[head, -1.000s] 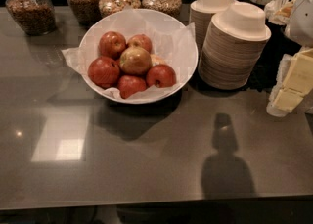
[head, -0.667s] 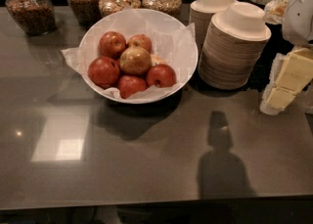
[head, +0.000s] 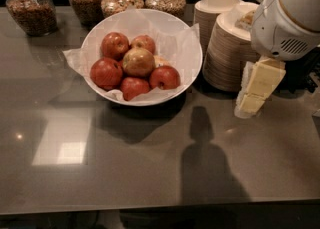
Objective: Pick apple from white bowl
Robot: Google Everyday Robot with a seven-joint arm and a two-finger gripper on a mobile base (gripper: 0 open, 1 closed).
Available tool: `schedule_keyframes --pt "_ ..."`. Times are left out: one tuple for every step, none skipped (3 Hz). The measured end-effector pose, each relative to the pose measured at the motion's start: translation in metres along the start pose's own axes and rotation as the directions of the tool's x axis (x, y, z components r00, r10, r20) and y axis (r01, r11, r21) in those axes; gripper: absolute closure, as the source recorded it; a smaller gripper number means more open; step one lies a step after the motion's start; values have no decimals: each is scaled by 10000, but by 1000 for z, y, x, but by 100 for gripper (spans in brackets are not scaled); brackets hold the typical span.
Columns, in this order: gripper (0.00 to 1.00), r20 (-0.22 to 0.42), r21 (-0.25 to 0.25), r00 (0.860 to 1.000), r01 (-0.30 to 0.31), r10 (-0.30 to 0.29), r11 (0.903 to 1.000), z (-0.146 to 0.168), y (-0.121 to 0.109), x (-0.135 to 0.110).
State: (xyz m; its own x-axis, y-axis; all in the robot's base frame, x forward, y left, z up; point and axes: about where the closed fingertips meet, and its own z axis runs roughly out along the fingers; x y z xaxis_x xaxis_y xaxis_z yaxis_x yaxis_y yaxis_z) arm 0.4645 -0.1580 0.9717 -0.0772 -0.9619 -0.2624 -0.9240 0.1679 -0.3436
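Observation:
The apple (head: 138, 61), pale yellow-green with a reddish blush, lies on top in the middle of the white bowl (head: 186, 37). The bowl is wide, lined with crinkled white paper, and stands at the back centre of the grey counter. Several darker red apples (head: 106, 73) lie around the pale one. My gripper (head: 248, 107), cream-coloured under a white arm housing (head: 287, 18), hangs at the right. It points down over the counter, well to the right of the bowl and clear of it, with nothing seen in it.
Stacks of cream disposable bowls and plates (head: 226, 43) stand between the white bowl and my gripper. Several glass jars of nuts and grains (head: 33, 9) line the back edge. The arm's shadow (head: 205, 168) falls on the counter in front.
My gripper and arm have moved left, further into view and closer to the stacks of disposable bowls. The apples and the white bowl have not moved.

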Motion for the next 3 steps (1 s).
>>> schedule_keyframes --pt "0 61 13 10000 17 -18 10000 0 0 -2" --pt "0 204 220 9998 -3 -2 9998 7 -13 3" --pt "0 969 515 9952 75 -124 9986 21 -26 -26"
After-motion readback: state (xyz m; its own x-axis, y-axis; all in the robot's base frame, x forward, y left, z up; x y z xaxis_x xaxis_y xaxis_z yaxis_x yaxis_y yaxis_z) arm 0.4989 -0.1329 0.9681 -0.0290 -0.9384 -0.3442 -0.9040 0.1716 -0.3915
